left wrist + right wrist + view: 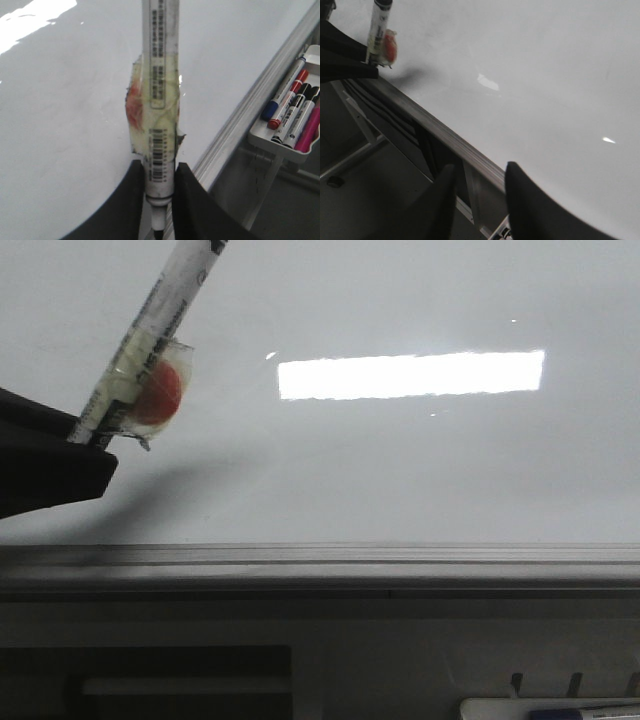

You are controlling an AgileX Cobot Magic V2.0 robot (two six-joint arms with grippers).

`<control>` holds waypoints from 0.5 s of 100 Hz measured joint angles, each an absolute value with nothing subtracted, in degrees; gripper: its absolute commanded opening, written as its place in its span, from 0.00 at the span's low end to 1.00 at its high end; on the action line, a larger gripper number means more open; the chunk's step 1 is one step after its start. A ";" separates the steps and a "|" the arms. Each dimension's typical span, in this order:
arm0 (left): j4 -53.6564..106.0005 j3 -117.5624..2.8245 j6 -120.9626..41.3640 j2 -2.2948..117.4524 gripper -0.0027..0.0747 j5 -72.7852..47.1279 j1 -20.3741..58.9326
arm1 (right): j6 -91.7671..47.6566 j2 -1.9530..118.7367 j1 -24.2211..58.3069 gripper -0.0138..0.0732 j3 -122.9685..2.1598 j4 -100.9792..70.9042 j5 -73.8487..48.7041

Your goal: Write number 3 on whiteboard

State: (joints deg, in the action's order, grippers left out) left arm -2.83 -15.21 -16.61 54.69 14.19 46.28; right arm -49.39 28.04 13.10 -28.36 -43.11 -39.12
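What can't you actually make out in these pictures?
- Marker tip: cut off by the bottom edge in the left wrist view, hidden at the gripper in the front and right wrist views.
- Any writing on the whiteboard: none visible in the parts shown.
- Spare pens: labels too small, left wrist view.
- Left gripper: mostly cropped out.

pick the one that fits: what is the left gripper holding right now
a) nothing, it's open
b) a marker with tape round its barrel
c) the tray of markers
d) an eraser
b: in the left wrist view the left gripper has both fingers closed on a white marker with tape round its barrel, in front of the whiteboard; the tray of markers sits apart by the rail.
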 measured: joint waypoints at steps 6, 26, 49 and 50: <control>-5.47 -15.21 -16.61 54.69 0.01 14.50 46.28 | -51.84 30.49 14.85 0.71 -29.56 -44.79 -38.40; -15.94 -15.21 -16.61 54.69 0.01 18.03 46.28 | -57.11 38.54 25.16 0.70 -31.87 -46.24 -36.75; -23.10 -15.21 -16.61 54.69 0.01 20.19 46.28 | -63.53 46.14 38.02 0.70 -35.09 -46.59 -28.17; -23.25 -15.21 -16.61 54.69 0.01 20.18 46.28 | -63.54 46.37 38.34 0.70 -35.39 -46.70 -27.65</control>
State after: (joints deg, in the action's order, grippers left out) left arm -23.25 -15.21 -16.61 54.69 20.18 46.28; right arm -63.54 46.37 38.34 -35.39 -46.70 -27.65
